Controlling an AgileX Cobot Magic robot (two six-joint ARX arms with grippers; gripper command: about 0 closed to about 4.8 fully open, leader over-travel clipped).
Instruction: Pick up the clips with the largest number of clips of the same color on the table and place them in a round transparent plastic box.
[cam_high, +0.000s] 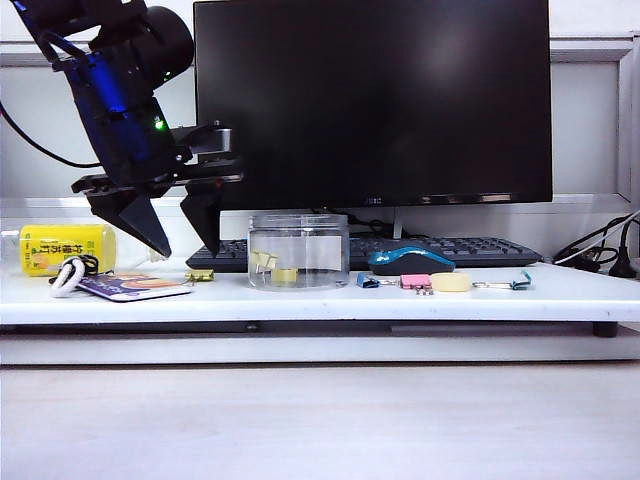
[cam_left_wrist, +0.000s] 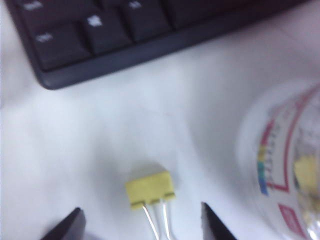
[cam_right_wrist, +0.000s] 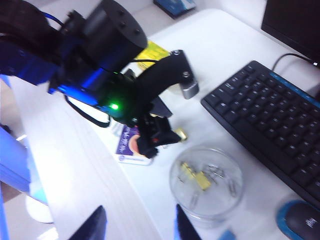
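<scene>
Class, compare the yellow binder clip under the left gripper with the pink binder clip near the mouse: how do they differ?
Colour: the yellow binder clip is pale yellow, the pink binder clip pink. Place: the yellow one lies left of the round transparent plastic box, the pink one right of it. Attention: the open left gripper hangs over the yellow clip; no gripper is near the pink one. Both lie on the white table.

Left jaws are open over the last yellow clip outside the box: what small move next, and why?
Probably lower the left gripper straight down, then close. Its jaws stand open either side of the yellow clip, which lies on the table beside the round transparent box, where other yellow clips already sit. The right gripper hangs back, empty.
</scene>
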